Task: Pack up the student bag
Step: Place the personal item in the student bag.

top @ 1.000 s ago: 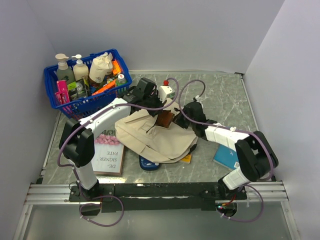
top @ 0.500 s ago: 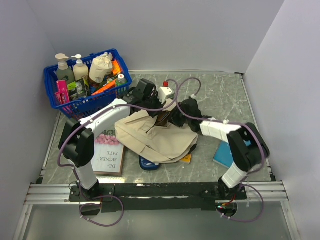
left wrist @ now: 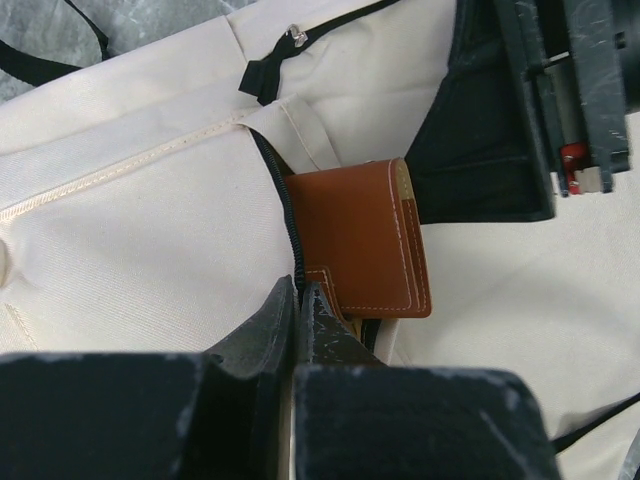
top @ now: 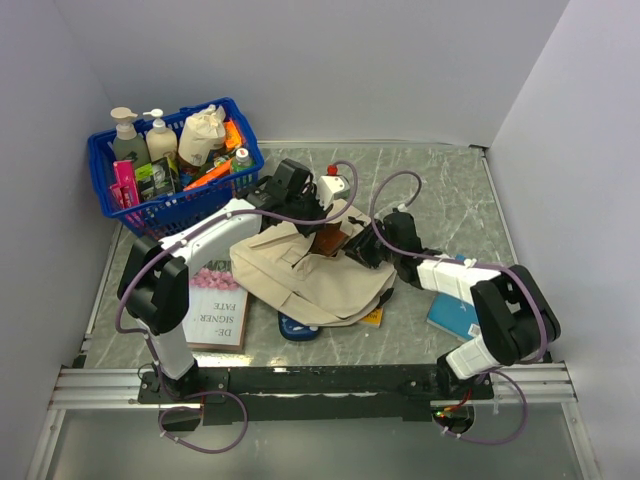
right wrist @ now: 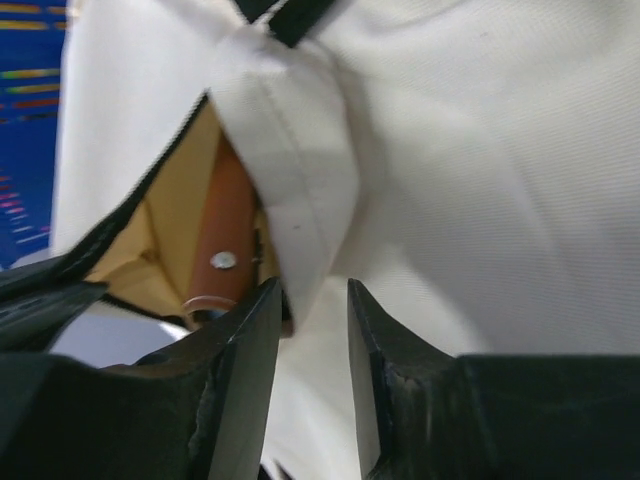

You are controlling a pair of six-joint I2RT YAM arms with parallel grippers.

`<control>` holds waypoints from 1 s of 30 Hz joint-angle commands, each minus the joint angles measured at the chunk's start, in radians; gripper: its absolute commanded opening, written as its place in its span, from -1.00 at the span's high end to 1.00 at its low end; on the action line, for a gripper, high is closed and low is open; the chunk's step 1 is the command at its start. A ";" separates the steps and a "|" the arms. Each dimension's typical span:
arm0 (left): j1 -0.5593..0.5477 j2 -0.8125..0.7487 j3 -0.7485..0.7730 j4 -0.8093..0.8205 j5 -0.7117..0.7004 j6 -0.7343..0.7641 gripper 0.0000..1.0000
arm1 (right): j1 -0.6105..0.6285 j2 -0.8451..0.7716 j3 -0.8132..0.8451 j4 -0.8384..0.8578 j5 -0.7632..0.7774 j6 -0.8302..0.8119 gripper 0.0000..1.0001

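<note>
Since a moment ago the right gripper has slid a little toward the near side of the student bag. The right arm's elbow has swung back out, away from the bag.

The student bag lies flat on the marble table, cream cloth up, with black zipper trim. Its pocket mouth is on the far side of the bag and gapes open. A brown wallet sticks out of that mouth. One edge is tucked in at the zipper and the rest sticks up out of the pocket.

The left gripper reaches over the far left side of the bag. Its two fingers are pressed tight together on the black zipper edge of the pocket, right beside the wallet's corner.

The right gripper sits at the far right side of the bag and points into the pocket mouth. Its fingers stand apart and hold nothing. A fold of the bag's cloth hangs just in front of the gap, close to one finger, and I cannot tell if it touches.

A flower book lies left of the bag, one corner under it. A blue book lies right of the bag, partly hidden by the right arm. A dark blue flat thing peeks out from under the bag's near edge. A blue basket full of bottles sits well behind the bag, to its left
</note>
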 commanded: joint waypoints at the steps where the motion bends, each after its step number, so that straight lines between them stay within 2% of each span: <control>1: -0.011 -0.053 -0.001 0.013 0.056 0.004 0.98 | 0.001 -0.115 -0.038 0.105 -0.033 0.045 0.21; 7: -0.009 -0.050 -0.006 0.016 0.058 0.000 0.98 | 0.003 -0.187 -0.057 0.082 -0.027 0.042 0.21; 14: -0.011 -0.051 -0.002 0.018 0.061 -0.003 0.98 | 0.003 -0.148 -0.023 0.060 -0.026 0.033 0.17; 22: -0.009 -0.057 -0.009 0.021 0.066 0.000 0.98 | 0.009 -0.131 0.016 -0.027 -0.015 -0.002 0.00; 27: -0.011 -0.056 -0.009 0.025 0.069 -0.007 0.98 | 0.017 -0.080 0.055 -0.004 -0.010 -0.004 0.00; 30: -0.009 -0.056 -0.007 0.024 0.069 -0.007 0.98 | 0.027 -0.050 0.092 0.006 -0.004 -0.001 0.07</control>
